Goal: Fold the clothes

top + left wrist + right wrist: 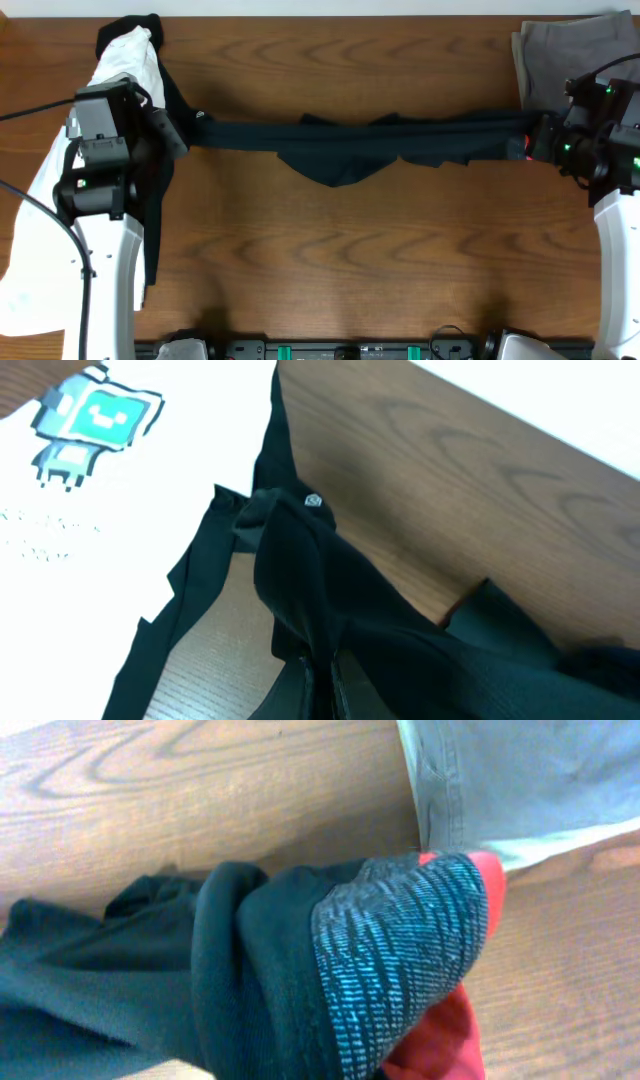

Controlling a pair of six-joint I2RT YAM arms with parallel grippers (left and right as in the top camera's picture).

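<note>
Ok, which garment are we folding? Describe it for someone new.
Across the far half of the wooden table, one dark strip runs between the left claw and right claw: the black trousers. Unlike the white T-shirt at left and the grey-olive trousers at right, their grey waistband has a coral-red edge.

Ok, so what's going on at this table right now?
A two-armed robot has a pair of soft black long trousers stretched in a long band across the brown wooden table. The left gripper pinches one end; the right gripper holds the grey waistband edged in coral red. A white T-shirt with a green robot print lies at the table's left edge, and folded grey-olive trousers sit in its far right corner.
</note>
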